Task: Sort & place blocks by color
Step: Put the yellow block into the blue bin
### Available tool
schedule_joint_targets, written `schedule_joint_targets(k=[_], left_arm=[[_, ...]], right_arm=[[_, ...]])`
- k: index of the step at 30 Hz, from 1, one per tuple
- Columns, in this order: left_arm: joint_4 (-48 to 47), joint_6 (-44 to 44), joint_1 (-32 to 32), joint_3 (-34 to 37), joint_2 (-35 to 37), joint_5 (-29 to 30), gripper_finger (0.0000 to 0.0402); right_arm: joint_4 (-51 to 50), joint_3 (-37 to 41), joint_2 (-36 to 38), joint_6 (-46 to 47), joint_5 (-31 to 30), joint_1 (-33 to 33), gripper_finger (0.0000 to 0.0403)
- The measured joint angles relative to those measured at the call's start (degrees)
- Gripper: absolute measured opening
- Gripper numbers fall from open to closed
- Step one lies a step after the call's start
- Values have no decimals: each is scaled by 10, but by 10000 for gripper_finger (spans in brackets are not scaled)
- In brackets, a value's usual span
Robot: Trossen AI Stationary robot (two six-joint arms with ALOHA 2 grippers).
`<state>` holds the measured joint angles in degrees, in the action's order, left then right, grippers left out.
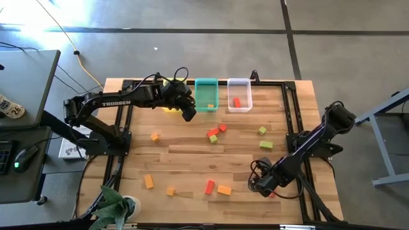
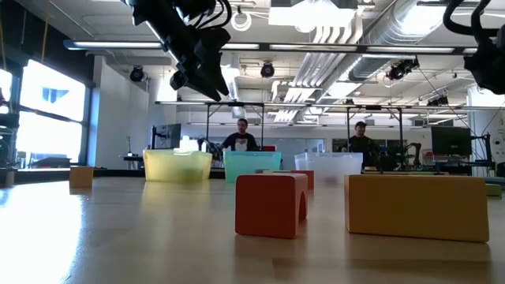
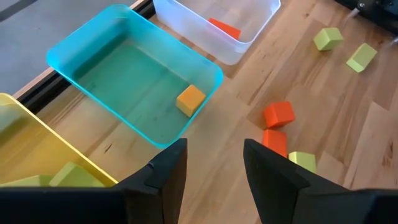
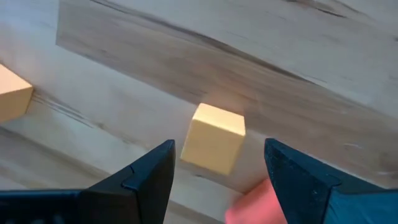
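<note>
Since the right hand (image 4: pixel 219 147) is low over the worktop (image 1: pixel 192 160) with its fingers spread and nothing clasped, what matters is how the pale orange block (image 4: pixel 214 137) sits against that gap. In the right wrist view the block lies straight ahead of the hand, just beyond the fingertips and roughly centred between them. There is bare wood on either side of it, so neither finger touches it. It looks close to a cube, with no long axis to line up on, though its faces seem a little skewed to the fingers. A red block (image 4: pixel 255 202) lies close by one finger, just beside the pale one. I judge that the closing fingers could catch it.

The left hand (image 3: pixel 214 146) is well away from all this. It hangs by the teal bin (image 3: pixel 205 62), released and empty, above the strip of worktop just outside the bin's rim. An orange block (image 3: pixel 190 99) already lies in that bin. The right hand is plainly the nearer one, and its grasp seems to need only a short advance forward and down.
</note>
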<state>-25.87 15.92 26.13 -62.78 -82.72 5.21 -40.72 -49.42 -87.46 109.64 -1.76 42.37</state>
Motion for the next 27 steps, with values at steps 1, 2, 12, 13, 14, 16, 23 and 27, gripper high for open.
schedule_joint_targets(k=[1, 2, 12, 13, 14, 16, 23, 27], left_arm=[[0, 0, 0, 0, 0, 0, 145], [0, 0, 0, 0, 0, 1, 145], [0, 0, 1, 0, 0, 15, 145], [0, 0, 1, 0, 0, 15, 145], [0, -2, 1, 0, 0, 16, 145], [0, -15, 1, 0, 0, 17, 145], [0, -30, 1, 0, 0, 17, 145], [0, -31, 1, 0, 0, 17, 145]], right_arm=[[10, 4, 0, 0, 0, 0, 234], [22, 8, 0, -1, -1, 0, 234], [131, 73, 0, 33, 20, 0, 217], [141, 78, 0, 38, 21, 0, 206], [146, 82, 0, 43, 22, -1, 194], [147, 84, 0, 53, 28, -4, 162], [149, 82, 1, 40, 44, -29, 105], [151, 70, -1, 14, 35, -50, 105]])
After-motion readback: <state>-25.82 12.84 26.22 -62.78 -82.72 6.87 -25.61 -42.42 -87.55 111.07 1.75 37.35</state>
